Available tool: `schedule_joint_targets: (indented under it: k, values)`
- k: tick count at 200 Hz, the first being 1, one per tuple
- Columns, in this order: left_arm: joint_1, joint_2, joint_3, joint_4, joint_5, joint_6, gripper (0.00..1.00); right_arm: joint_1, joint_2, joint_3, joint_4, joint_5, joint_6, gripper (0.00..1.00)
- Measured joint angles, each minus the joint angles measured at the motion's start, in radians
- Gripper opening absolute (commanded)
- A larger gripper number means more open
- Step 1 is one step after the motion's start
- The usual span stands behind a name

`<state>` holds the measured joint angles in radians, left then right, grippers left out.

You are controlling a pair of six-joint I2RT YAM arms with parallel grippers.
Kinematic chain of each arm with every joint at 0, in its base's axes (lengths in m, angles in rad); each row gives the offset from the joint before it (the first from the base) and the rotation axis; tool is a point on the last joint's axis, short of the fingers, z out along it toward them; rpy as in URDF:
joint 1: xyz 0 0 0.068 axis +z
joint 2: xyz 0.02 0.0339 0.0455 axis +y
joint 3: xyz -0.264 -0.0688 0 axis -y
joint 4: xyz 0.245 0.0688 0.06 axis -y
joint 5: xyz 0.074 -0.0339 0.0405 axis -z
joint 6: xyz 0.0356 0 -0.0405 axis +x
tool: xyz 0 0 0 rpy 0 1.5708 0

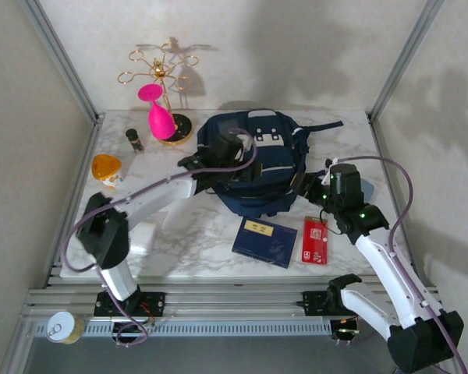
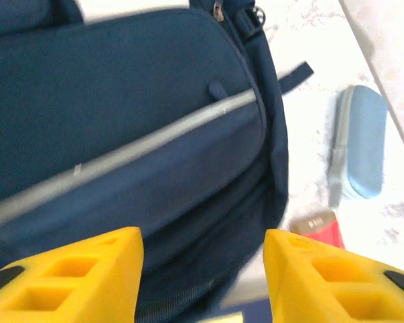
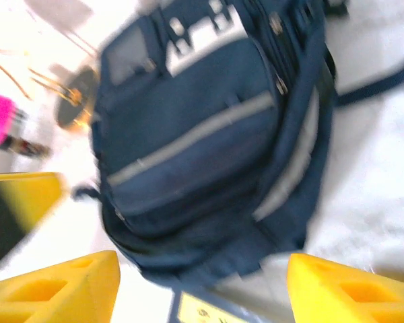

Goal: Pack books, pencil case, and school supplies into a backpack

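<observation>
**Backpack** (image 1: 257, 156) — soft navy fabric, lying front-up at the centre of the table (image 1: 179, 234), toward the far side. It will likely sag and shift when pulled. The firmest holds are judged to be a zip edge or a strap, not the slack front panel. Whether the main compartment is unzipped cannot be told, and nothing of its contents shows.

**Left gripper** (image 2: 202, 269): jaws partly apart with nothing between them, poised over the backpack's front pocket.
**Right gripper** (image 3: 202, 289): jaws wide and empty, at the backpack's right side, facing it.

**Items lying outside the bag**
- Navy book (image 1: 264, 241), just near of the backpack. It is thin and lies flat on the marble, so it is judged hard to get under; take it by one edge.
- Red packet (image 1: 315, 240), just right of the book. It is probably light and slippery; pinch it across its narrow width.
- Pencil case (image 2: 363, 141), right of the backpack and far of the red packet. It is a rounded pouch, probably slightly yielding — grip it across the short side.
</observation>
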<state>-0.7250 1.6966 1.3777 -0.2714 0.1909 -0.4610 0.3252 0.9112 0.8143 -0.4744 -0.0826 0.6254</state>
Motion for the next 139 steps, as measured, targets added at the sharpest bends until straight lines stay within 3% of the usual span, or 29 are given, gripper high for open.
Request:
schedule_joint_targets:
  k: [50,94,139]
  values:
    - [-0.052,-0.453,-0.509,0.147,-0.060,-0.281,0.57,0.143,0.042,-0.204,-0.145,0.013,0.092,0.71]
    - [-0.050,-0.568,-0.741,0.150,-0.111,-0.418,0.59,0.256,0.077,-0.334,-0.121,0.038,0.180,0.72]
    - [-0.050,-0.657,-0.849,0.172,-0.148,-0.513,0.61,0.423,0.141,-0.350,0.002,0.027,0.285,0.72]
